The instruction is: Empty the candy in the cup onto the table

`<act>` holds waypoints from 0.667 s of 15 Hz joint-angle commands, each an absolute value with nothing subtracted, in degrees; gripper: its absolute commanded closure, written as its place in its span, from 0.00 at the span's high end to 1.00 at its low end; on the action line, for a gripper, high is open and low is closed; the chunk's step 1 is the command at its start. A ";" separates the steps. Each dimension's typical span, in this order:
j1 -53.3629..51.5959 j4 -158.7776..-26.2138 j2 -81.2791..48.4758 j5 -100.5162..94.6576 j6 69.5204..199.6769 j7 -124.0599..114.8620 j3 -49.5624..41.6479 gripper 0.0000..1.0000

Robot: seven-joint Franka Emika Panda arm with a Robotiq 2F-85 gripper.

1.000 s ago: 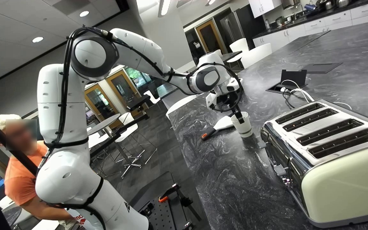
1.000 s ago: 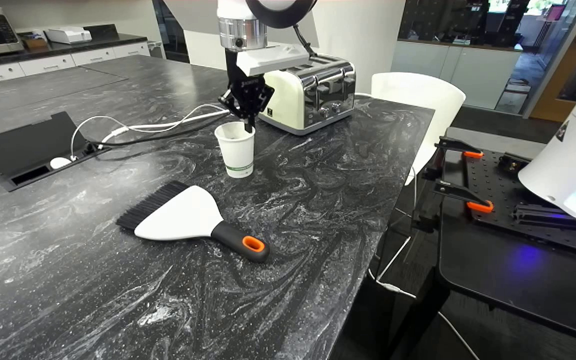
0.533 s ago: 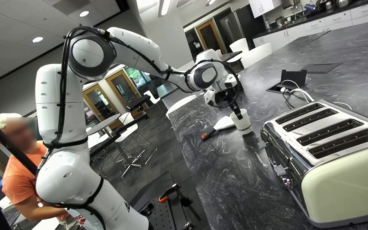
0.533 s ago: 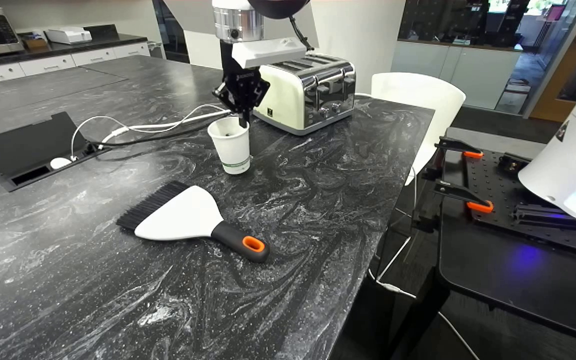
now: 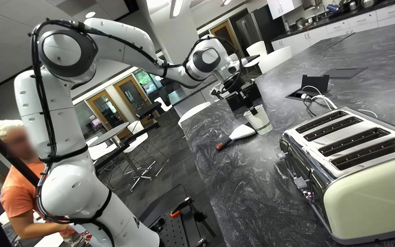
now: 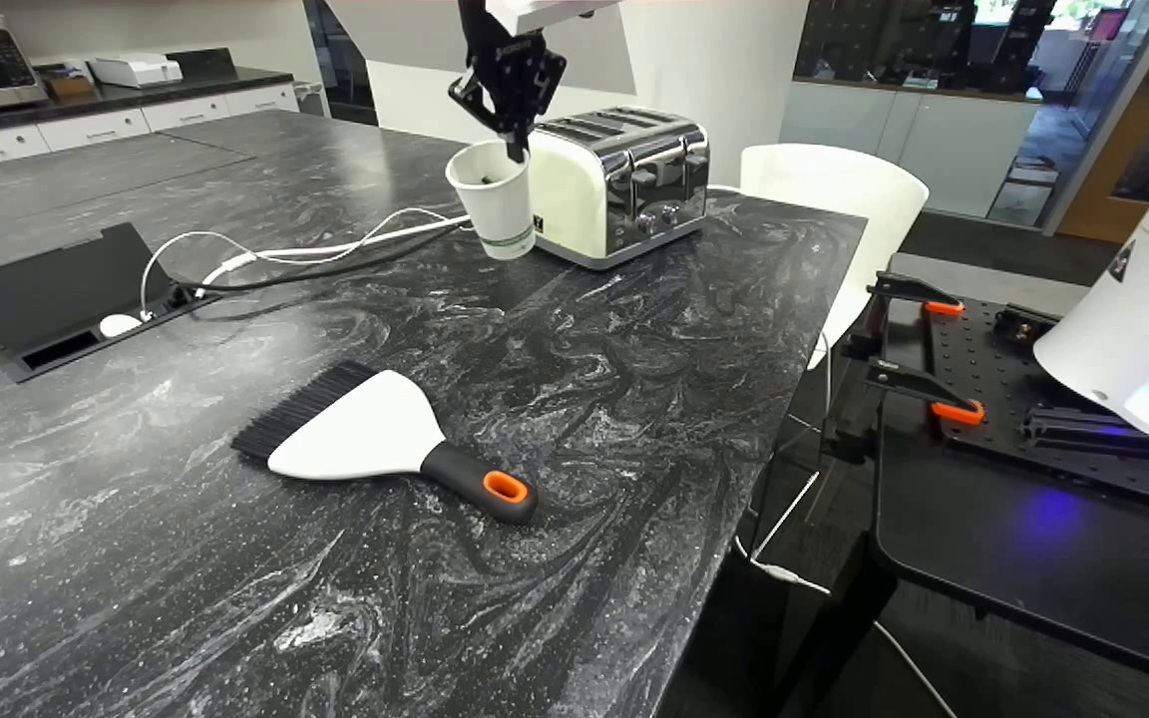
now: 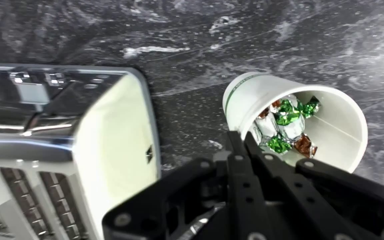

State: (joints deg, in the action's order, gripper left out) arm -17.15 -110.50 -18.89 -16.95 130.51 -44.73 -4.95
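My gripper (image 5: 253, 111) is shut on the near wall of the white cup (image 5: 260, 121), one finger inside the rim and one outside. In an exterior view the gripper (image 6: 517, 152) holds the cup (image 6: 500, 211) in the air, slightly tilted, mouth up. In the wrist view the gripper (image 7: 242, 135) pinches the rim of the cup (image 7: 262, 90). Several candy pieces (image 7: 287, 121) in green, brown and white wrappers lie inside the cup. A bit of the candy (image 6: 487, 180) also shows in an exterior view. The dark grey table (image 6: 634, 419) lies below.
The cream toaster (image 5: 365, 202) stands close to the cup, also in the wrist view (image 7: 122, 133). A white brush with a black handle (image 6: 365, 429) lies on the table. An open outlet flap (image 6: 56, 284) with white cables (image 6: 285, 254) is at the side. A person (image 5: 22, 195) sits behind the arm.
My gripper has risen with the cup, lifting it off the table. In an exterior view the cup moved up and toward the toaster, and it tilted a little. The brush and toaster stayed put.
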 commanded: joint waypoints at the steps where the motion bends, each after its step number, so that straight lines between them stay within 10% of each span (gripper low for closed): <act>1: -17.85 -112.12 -14.73 -25.65 118.65 -52.24 -4.94 0.01; 10: -17.13 -110.85 -15.37 -30.95 91.64 -62.60 2.28 0.01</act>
